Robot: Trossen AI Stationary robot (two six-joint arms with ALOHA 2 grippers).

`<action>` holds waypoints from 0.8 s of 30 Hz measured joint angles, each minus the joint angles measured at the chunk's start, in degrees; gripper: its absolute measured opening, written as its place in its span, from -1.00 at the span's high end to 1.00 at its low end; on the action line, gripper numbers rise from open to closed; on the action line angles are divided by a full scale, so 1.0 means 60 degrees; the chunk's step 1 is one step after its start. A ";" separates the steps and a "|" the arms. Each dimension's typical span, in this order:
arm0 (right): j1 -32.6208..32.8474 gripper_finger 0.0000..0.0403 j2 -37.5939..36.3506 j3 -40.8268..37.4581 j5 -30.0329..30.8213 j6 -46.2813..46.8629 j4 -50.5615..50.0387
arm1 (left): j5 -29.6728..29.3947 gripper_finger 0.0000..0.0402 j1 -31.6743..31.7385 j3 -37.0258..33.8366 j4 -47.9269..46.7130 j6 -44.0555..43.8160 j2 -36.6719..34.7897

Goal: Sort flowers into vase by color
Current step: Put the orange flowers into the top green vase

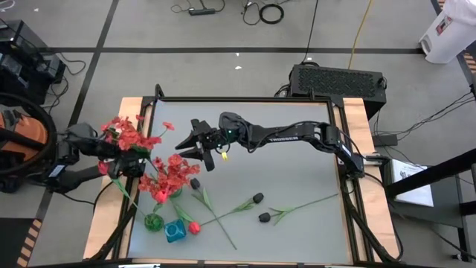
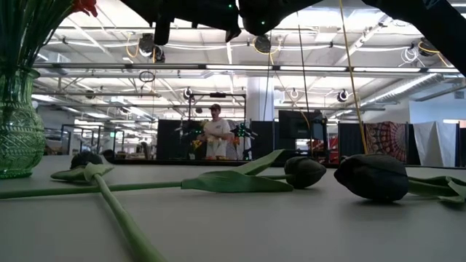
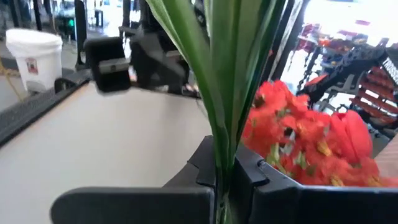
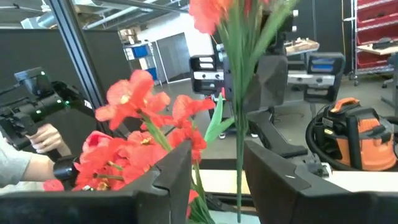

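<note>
At the left of the high view my left gripper [image 1: 134, 168] is clamped on the green stem of a red flower spray [image 1: 128, 135], held just beside the bunch in the green vase [image 1: 154, 221]. Further right my right gripper [image 1: 195, 146] hangs with fingers parted, empty. Black-budded flowers [image 1: 258, 199] lie at lower centre. I judge these stems light, thin and springy, the blooms crushable, so I would pinch mid-stem, never the head.
</note>
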 joint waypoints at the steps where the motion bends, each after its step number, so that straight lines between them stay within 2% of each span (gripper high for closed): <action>1: 0.0000 0.32 0.0000 0.0000 -0.0001 -0.0010 -0.0056 | 0.0000 0.93 0.0000 -0.0087 0.0145 -0.0038 0.0000; 16: 0.0000 0.32 0.0000 0.0000 0.0076 -0.0301 -0.0667 | 0.0013 0.93 0.0000 -0.0553 0.0542 -0.1491 -0.0007; 24: 0.0000 0.32 0.0000 0.0000 0.0073 -0.0386 -0.0692 | 0.0011 0.93 -0.0003 -0.0617 0.0396 -0.1474 -0.0011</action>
